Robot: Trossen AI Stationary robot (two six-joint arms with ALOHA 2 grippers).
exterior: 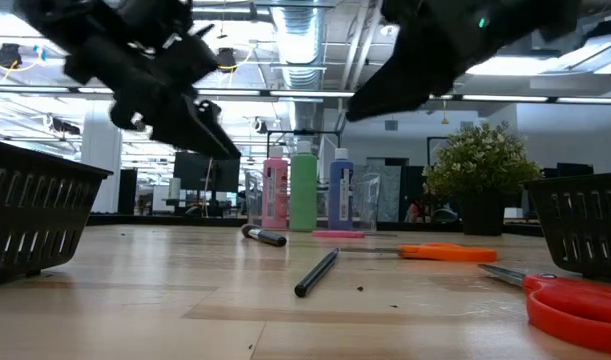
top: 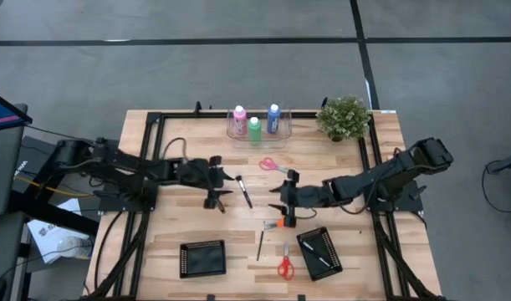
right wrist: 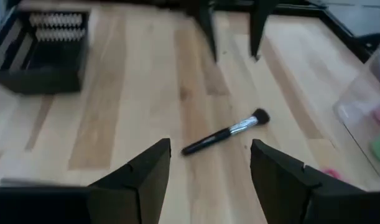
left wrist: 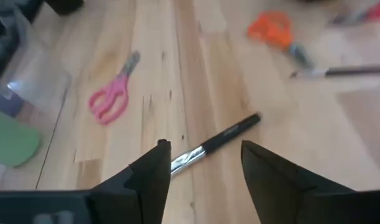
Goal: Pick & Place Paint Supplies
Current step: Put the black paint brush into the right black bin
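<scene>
Pink [top: 238, 114], green [top: 254, 129], blue bottles [top: 273, 115] upright at back (clear tray, prob.); brushes [top: 242, 191] flat mid-table.

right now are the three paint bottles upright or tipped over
Upright: the pink bottle, green bottle and blue bottle all stand caps up in the clear bin.

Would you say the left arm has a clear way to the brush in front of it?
Probably yes: the left gripper hangs open just above the brush, which lies alone on bare table, with nothing between them.

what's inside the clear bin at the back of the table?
The clear bin holds three upright white-capped paint bottles: pink, green and blue. No brushes show in it. The bottles cover the bin floor beneath them.
</scene>
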